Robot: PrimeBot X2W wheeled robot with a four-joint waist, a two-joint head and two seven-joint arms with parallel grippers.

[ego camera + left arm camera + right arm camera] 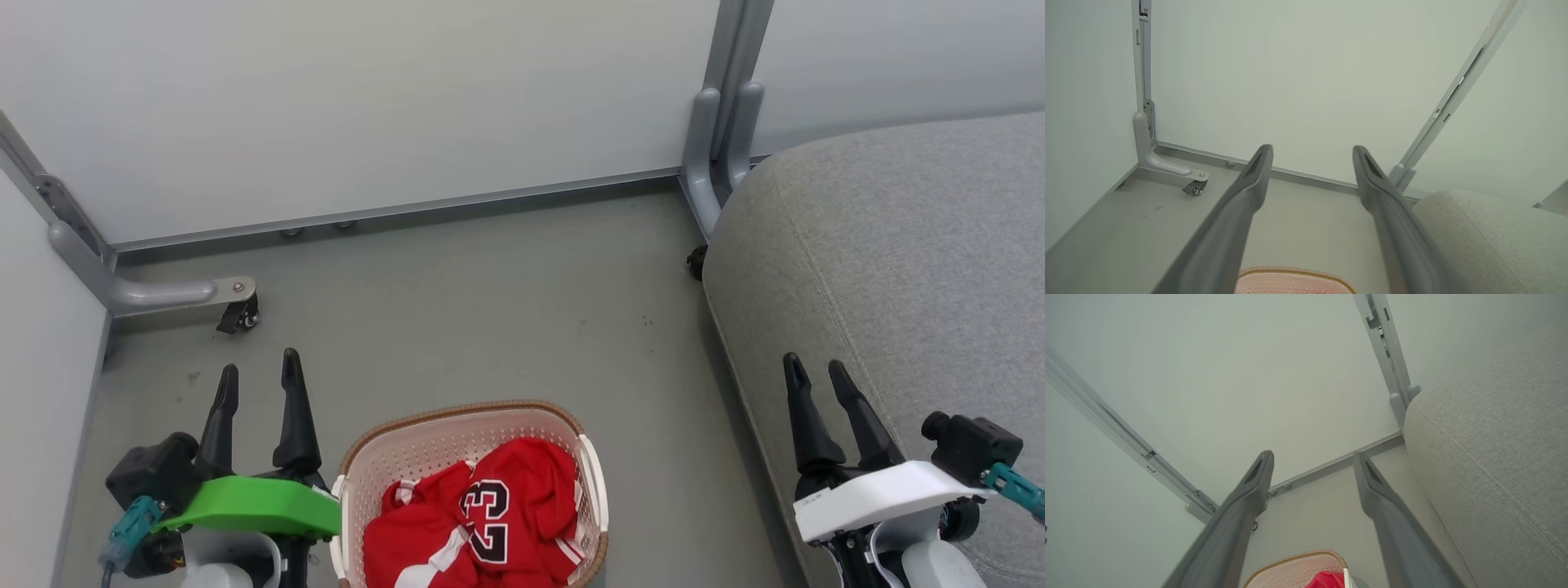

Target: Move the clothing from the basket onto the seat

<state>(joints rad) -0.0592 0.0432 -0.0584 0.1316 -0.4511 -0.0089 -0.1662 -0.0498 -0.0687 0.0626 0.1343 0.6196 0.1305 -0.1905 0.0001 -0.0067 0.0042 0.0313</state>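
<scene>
Grey floor point(490, 310); white partition panels point(367, 106); castor point(239, 314) under panel foot point(163, 291).

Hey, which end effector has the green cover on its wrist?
The left end effector, beside the basket; its wrist cover is bright green, while the right end effector by the seat wears a white one.

The basket point(424, 447) before me is cream perforated plastic, faintly glossy, with a brown woven-look rim. The clothing point(526, 482) inside is smooth red cloth with white trim, softly creased. The seat point(898, 245) is grey woven fabric, matt and slightly rough, with a stitched seam. The floor point(490, 286) is matt grey and scuffed. My left gripper point(260, 365) and right gripper point(814, 363) have matt dark fingers.
</scene>
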